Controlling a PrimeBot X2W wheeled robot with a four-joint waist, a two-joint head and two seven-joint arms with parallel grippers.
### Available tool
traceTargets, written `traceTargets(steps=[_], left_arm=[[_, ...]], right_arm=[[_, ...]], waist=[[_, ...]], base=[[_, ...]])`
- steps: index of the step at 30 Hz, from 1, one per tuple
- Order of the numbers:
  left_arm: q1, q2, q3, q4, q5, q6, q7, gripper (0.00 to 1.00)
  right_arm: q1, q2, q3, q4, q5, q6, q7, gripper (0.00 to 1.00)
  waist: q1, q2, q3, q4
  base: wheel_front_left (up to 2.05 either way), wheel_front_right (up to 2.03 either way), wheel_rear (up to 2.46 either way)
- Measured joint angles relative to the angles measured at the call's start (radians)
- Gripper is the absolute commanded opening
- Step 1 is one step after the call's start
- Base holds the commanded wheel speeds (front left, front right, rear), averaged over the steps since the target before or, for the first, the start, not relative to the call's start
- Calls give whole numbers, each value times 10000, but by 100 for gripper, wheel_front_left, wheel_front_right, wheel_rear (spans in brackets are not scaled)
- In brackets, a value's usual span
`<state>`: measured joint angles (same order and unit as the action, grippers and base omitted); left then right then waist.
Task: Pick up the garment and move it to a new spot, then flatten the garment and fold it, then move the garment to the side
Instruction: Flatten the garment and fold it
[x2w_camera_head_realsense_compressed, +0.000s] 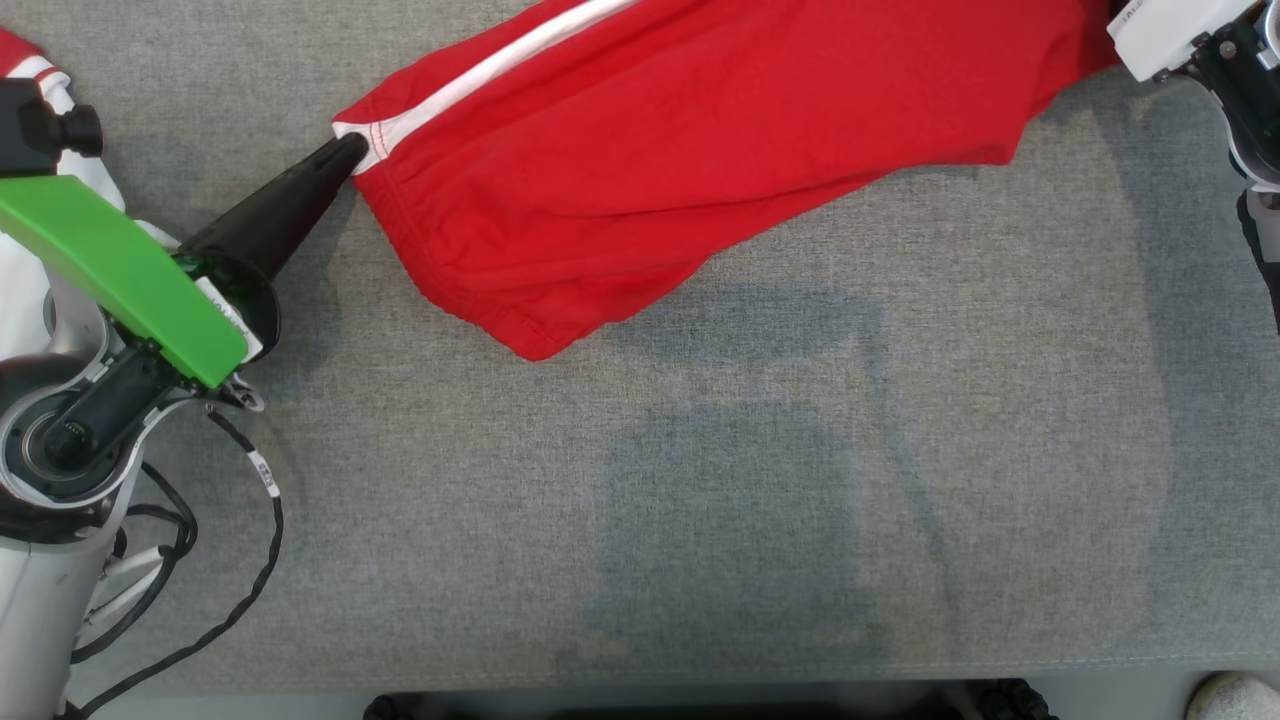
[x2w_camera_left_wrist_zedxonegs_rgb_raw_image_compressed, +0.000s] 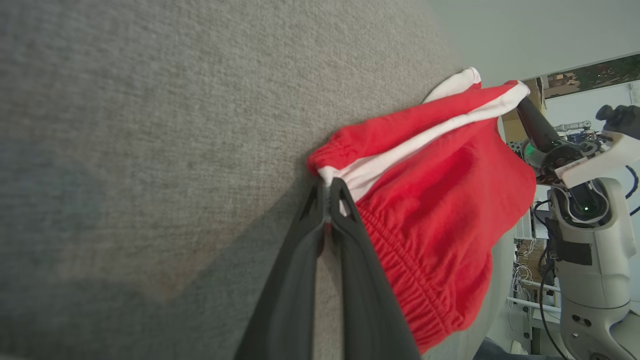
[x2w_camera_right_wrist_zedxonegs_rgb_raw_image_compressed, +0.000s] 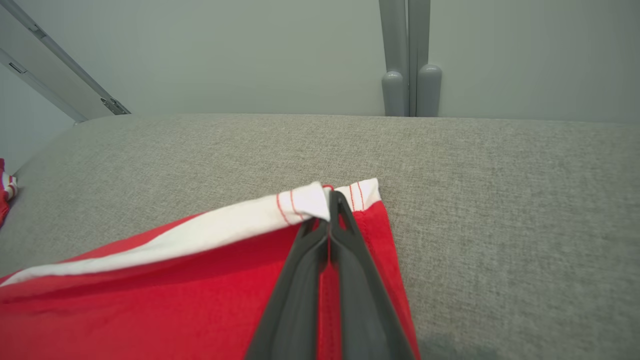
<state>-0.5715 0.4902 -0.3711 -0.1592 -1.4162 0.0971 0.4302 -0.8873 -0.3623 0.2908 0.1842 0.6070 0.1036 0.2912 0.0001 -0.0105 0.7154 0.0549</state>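
Head view: red garment (x2w_camera_head_realsense_compressed: 700, 150) w/ white side stripe lies stretched across upper part of grey surface (x2w_camera_head_realsense_compressed: 700, 500), btw both arms. L end effector (x2w_camera_head_realsense_compressed: 352, 150) is pressed together, pinching the elastic waistband corner at the stripe. R wrist view: R end effector (x2w_camera_right_wrist_zedxonegs_rgb_raw_image_compressed: 334, 197) is pressed together too, pinching the stitched hem corner at the stripe's other end. Can't tell how much cloth is off the surface.
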Motion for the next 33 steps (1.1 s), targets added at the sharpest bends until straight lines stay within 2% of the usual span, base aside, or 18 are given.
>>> traceTargets(steps=[3, 4, 5, 7, 8, 9, 11, 15, 19, 20, 21, 22, 29, 33], left_arm=[[-140, -29, -92, 155, 29, 0, 2, 0], [-192, -35, -127, 196, 36, 0, 4, 5], [-256, -42, -150, 228, 56, 0, 4, 22], [-359, -82, -188, 290, 71, 0, 4, 34], [-409, -117, -209, 337, 86, 0, 4, 49], [-462, -161, -222, 391, 100, 0, 4, 74], [-537, -282, -263, 508, 125, -2, 2, 100], [-692, -479, -458, 598, 127, -23, 0, 100], [-692, -690, -610, 736, 215, -226, -38, 100], [-687, -706, -725, 779, 316, -286, -50, 100], [-684, -723, -775, 779, 407, -326, -107, 100], [-680, -723, -823, 775, 523, -366, -136, 100], [-658, -437, -798, 763, 2144, -717, -1220, 100], [-544, -384, -660, 715, 2600, -798, -1904, 100]], right_arm=[[-150, 86, 48, 144, -48, 0, -21, 0], [-213, 96, 63, 203, -84, 0, -58, 0], [-294, 104, 77, 255, -100, 2, -58, 0], [-431, 117, 109, 343, -109, 2, -84, 0], [-495, 121, 146, 389, -146, 4, -90, 0], [-540, 128, 180, 428, -186, 4, -90, 0], [-588, 127, 215, 552, -205, 4, -104, 0], [-645, 71, 240, 790, -274, 8, -169, 0], [-676, -50, 268, 1014, -399, 15, -194, 0], [-678, -121, 318, 1145, -497, 15, -259, 10], [-686, -134, 320, 1177, -543, 15, -265, 78], [-703, -140, 318, 1200, -545, 15, -265, 100], [-732, -334, 389, 1670, -798, 17, -554, 100], [-589, -548, 343, 1864, -1049, 15, -913, 100]], waist=[[0, 0, 22, -18], [0, 0, 26, -23], [0, 0, 31, -27], [0, 0, 35, -31], [0, 0, 35, -31], [0, 0, 34, -31], [0, 0, 23, -22], [0, 0, -38, 21], [-1, 0, -168, 103], [-1, 0, -247, 148], [-1, 0, -286, 171], [-1, 0, -322, 198], [-1, 0, -664, 321], [-1, 0, -962, 357]], base=[[0, 0, 0], [0, 0, 0], [0, 0, 0], [0, 0, 0], [0, 0, 0], [0, 0, 0], [0, 0, 0], [0, 0, 0], [0, 0, 0], [0, 0, 0], [0, 0, 0], [0, 0, 0], [0, 0, 0], [0, 0, 0]])
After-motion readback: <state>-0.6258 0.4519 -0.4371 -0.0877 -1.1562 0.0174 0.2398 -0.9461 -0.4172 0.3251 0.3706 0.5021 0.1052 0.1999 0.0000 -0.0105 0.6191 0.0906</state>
